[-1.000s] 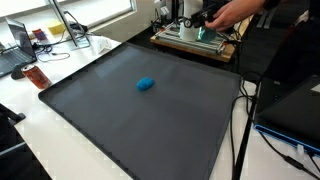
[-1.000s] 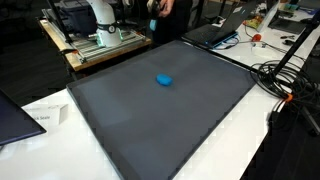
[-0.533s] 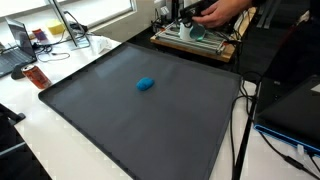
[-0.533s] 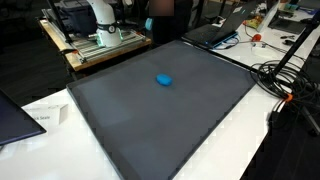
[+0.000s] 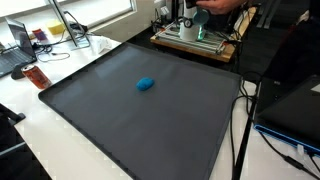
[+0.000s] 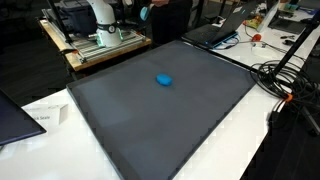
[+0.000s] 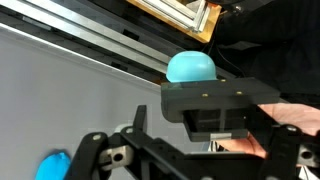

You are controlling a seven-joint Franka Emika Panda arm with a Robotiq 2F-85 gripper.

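**Blue lump on the dark mat**

A small blue lump (image 5: 146,84) lies alone near the middle of the dark mat (image 5: 120,130) on the white worktop (image 5: 50,130). It is bright blue, roundish and a bit flat. The tool (image 7: 190,168) is well apart from the lump, up by the mat's far edge. Its jaws are spread wide and hold nothing.

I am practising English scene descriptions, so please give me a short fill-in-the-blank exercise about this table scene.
1. The small rounded object lying on the large flat mat is ____ in colour.
2. That mat is dark ____.
3. In the wrist view, the robot's black hand is open and holds ____.
Missing words: blue; grey; nothing.
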